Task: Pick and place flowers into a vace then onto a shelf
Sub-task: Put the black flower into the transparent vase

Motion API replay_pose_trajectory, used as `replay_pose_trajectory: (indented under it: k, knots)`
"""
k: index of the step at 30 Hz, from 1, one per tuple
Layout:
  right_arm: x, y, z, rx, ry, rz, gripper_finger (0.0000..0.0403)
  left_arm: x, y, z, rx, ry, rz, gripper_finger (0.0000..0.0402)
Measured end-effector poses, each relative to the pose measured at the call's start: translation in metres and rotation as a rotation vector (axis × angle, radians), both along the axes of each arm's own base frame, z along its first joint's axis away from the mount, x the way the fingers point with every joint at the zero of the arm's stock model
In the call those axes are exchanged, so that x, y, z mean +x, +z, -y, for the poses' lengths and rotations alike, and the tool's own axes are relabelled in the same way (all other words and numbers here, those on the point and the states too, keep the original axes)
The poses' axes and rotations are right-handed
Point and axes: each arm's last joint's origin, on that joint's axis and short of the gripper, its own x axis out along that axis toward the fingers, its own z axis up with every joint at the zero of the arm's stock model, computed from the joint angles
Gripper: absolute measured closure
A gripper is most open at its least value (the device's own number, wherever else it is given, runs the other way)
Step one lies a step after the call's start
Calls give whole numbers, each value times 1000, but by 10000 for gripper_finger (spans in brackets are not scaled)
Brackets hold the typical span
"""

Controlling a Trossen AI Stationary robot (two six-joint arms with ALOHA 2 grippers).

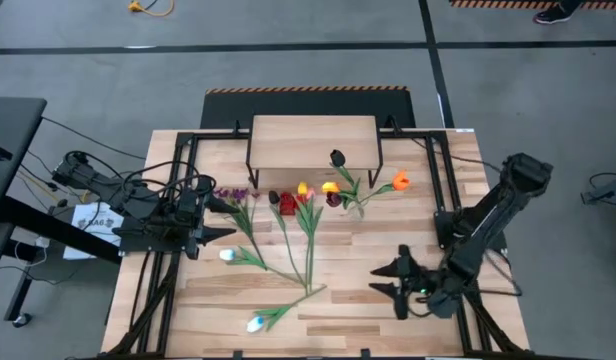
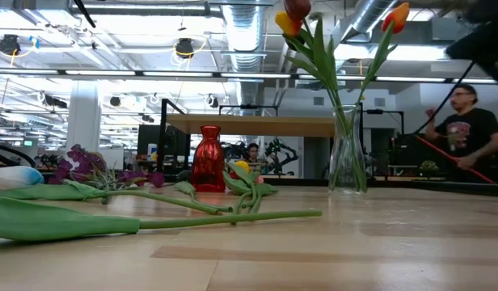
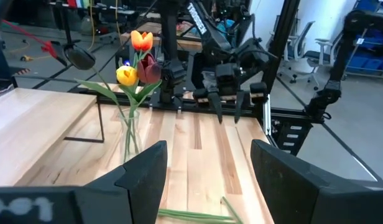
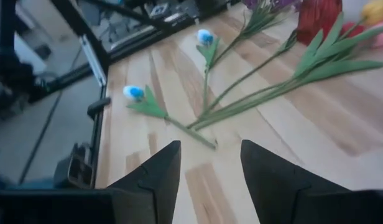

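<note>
A clear glass vase (image 2: pixel 347 153) stands on the table before the shelf (image 1: pixel 313 140). It holds orange (image 1: pixel 400 181), yellow (image 3: pixel 127 75), dark red and near-black tulips. More flowers lie flat on the table: two white tulips (image 4: pixel 134 93) (image 4: pixel 205 36), red and yellow ones (image 1: pixel 300 200) and purple blossoms (image 1: pixel 231 194). My left gripper (image 1: pixel 226 221) hovers open at the table's left side, beside the purple blossoms. My right gripper (image 1: pixel 380 280) is open at the near right, above the boards, pointing toward the lying stems (image 4: pixel 241 93).
A red vase (image 1: pixel 286 203) stands among the lying flowers, left of the glass vase. Black frame bars run along the table's left and right sides. A person (image 2: pixel 467 129) stands in the room beyond the table. Bare boards lie between my right gripper and the stems.
</note>
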Motion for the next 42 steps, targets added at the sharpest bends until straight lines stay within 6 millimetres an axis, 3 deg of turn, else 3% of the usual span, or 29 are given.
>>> replay_pose_trajectory:
  k: [9, 25, 33, 42]
  knots:
    - [54, -36, -7, 55, -187, 105, 244, 0, 0, 2, -15, -60, -4, 179]
    - [146, -88, -9, -25, -369, 51, 244, 0, -1, 2, -13, -60, -9, 179]
    - [168, -98, -13, -142, -308, 3, 244, 0, -2, 2, -4, -60, -27, 179]
    - [183, -91, -17, -288, -223, -21, 244, -1, -3, 2, -11, -75, -30, 179]
